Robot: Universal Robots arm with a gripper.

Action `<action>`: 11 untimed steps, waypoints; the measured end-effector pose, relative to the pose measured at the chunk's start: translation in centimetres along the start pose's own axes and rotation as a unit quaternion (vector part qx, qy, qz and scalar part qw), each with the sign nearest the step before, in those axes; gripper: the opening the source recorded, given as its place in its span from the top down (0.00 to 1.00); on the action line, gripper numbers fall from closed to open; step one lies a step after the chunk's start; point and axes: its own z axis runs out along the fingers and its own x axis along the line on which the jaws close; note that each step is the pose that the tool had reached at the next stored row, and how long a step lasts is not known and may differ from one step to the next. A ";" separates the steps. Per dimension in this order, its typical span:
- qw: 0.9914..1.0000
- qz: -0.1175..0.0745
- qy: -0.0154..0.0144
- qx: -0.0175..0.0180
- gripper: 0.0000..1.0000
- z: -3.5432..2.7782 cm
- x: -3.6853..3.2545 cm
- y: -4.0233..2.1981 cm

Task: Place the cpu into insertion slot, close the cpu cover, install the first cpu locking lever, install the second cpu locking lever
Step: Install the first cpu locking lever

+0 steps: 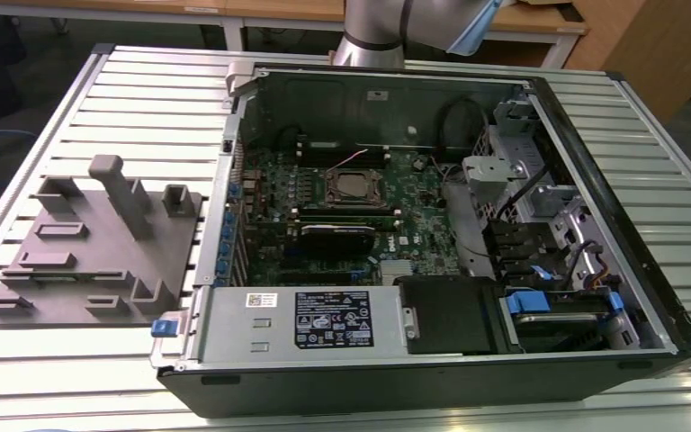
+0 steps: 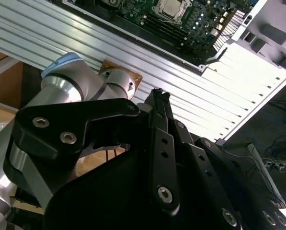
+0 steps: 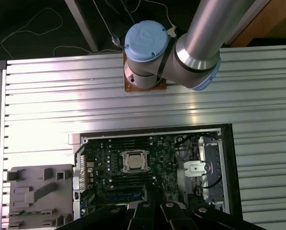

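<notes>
Silver-grey cpu (image 3: 134,162) in insertion slot (image 3: 124,168), gripper (image 2: 158,94) well above open computer case (image 3: 227,167)

The exterior view looks down at a slant from near the open computer case (image 1: 442,360) on the slatted table (image 1: 141,81), facing the arm (image 1: 376,31) at the far edge. The first wrist view hangs high overhead, facing straight down on arm, table and case; the second wrist view sits tight behind the hand (image 2: 158,96), looking slantwise along it (dark linkage in the foreground) to the table. All three share the green board (image 1: 321,225), its cpu (image 1: 352,187) and the grey fixture (image 1: 94,243) beside the case.
</notes>
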 end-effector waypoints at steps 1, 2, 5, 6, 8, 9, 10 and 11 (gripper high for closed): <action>1.000 0.000 0.000 0.001 0.90 0.11 0.00 -0.02; 1.000 0.000 -0.001 0.003 0.90 0.22 0.00 -0.04; 1.000 0.000 -0.002 0.007 0.90 0.59 0.00 -0.09; 1.000 0.000 -0.002 0.008 0.90 0.72 0.01 -0.11; 1.000 0.000 -0.002 0.010 0.90 0.99 0.00 -0.14; 1.000 0.000 -0.003 0.011 0.90 1.12 0.01 -0.16; 1.000 0.000 -0.003 0.012 0.90 1.21 0.01 -0.18; 1.000 0.000 -0.003 0.012 0.90 1.23 0.01 -0.19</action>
